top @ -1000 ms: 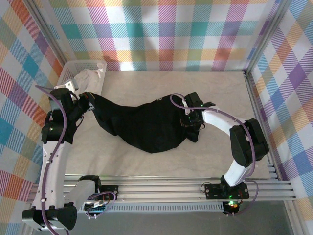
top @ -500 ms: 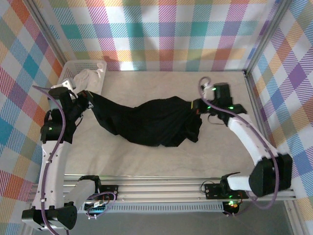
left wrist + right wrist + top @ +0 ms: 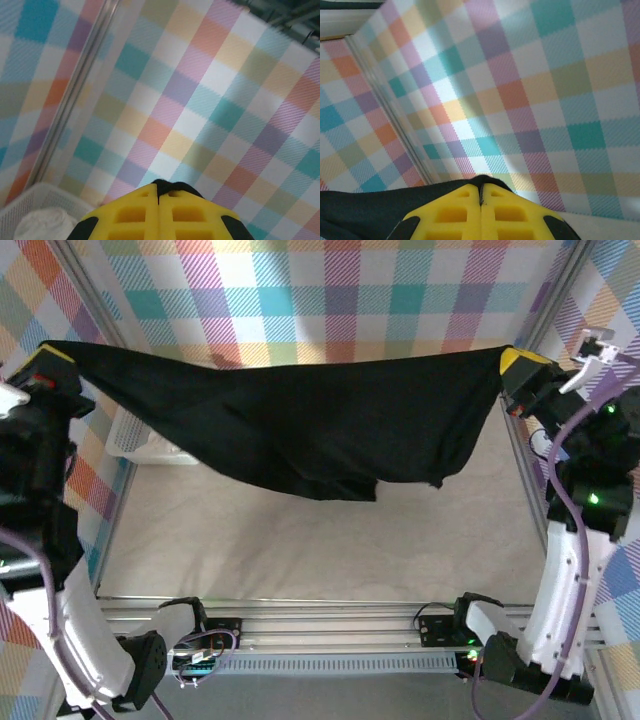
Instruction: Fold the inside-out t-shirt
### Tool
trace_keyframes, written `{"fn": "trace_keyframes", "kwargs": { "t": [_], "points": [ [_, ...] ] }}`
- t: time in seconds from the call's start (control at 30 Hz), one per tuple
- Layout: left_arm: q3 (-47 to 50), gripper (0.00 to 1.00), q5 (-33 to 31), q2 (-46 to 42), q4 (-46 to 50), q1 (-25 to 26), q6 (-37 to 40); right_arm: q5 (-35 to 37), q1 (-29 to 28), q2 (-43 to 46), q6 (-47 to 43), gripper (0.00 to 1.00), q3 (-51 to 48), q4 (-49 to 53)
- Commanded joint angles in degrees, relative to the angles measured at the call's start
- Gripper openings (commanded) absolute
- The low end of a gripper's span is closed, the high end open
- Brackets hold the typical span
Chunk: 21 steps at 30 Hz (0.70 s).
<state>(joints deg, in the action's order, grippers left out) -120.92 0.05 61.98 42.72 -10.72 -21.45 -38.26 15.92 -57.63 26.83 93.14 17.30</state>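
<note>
The black inside-out t-shirt (image 3: 300, 420) hangs in the air, stretched wide between both arms above the table, its lower edge sagging in the middle. High at the left, my left gripper (image 3: 45, 355) is shut on one corner of it. In the left wrist view the yellow fingers (image 3: 130, 215) are pressed together with a bit of black t-shirt (image 3: 167, 186) poking out at the tips. My right gripper (image 3: 520, 362) is shut on the opposite corner, high at the right. Black t-shirt fabric (image 3: 365, 210) runs off to the left of its yellow fingers (image 3: 455, 215).
A white basket (image 3: 130, 435) with a white cloth (image 3: 40, 225) stands at the back left of the table, partly behind the hanging shirt. Checked walls close in the back and both sides. The table surface (image 3: 320, 540) lies below the shirt.
Both arms have risen and spread apart, lifting the shirt from a heap on the table into a taut span. The right gripper closed on its corner and carried it up to the right.
</note>
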Motion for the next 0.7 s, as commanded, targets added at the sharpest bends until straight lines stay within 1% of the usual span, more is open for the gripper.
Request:
{"fn": "trace_keyframes", "kwargs": {
  "t": [0.0, 0.07, 0.13, 0.2, 0.3, 0.37, 0.43, 0.5, 0.6, 0.67],
  "points": [
    [1.2, 0.00, -2.3, 1.2, 4.4, -1.1, 3.5, -0.4, 0.5, 1.6, -4.0, 0.00, 2.5, 7.5],
    [4.6, 0.00, -1.3, 1.9, 2.4, -1.1, 3.5, -0.9, 0.5, 1.4, -4.3, 0.00, 0.8, 8.2],
    [8.5, 0.00, 0.0, 3.6, -0.4, -1.1, 2.5, -1.6, 0.4, 0.6, -3.3, 0.00, -2.8, 5.7],
    [11.1, 0.00, 0.3, 7.2, -3.1, -0.2, 1.7, -1.5, 0.2, -1.7, -2.0, 0.00, -6.1, 1.9],
    [9.6, 0.00, -3.1, 14.9, -5.5, 3.8, 3.1, 3.7, -3.5, -8.2, -3.9, 0.00, -6.3, -1.6],
    [5.1, 0.00, -4.3, 21.0, -6.0, 5.8, 3.6, 7.0, -6.9, -14.5, -7.1, 0.00, -2.1, -1.4],
    [-2.9, 0.00, -4.6, 27.8, -5.0, 6.4, 3.3, 9.2, -9.5, -20.3, -8.8, 0.00, 2.9, -3.2],
    [-11.7, 0.00, -5.0, 33.0, -3.3, 6.4, 3.2, 10.4, -10.6, -24.3, -9.1, 0.00, 7.6, -4.3],
    [-26.3, 0.00, -5.6, 38.5, 1.0, 6.3, 4.2, 10.8, -10.7, -27.4, -10.2, 0.00, 15.0, -2.3],
    [-31.3, 0.00, -5.7, 38.9, 1.6, 6.2, 4.5, 11.6, -10.7, -27.1, -11.5, 0.00, 18.4, -0.3]
  ]
}}
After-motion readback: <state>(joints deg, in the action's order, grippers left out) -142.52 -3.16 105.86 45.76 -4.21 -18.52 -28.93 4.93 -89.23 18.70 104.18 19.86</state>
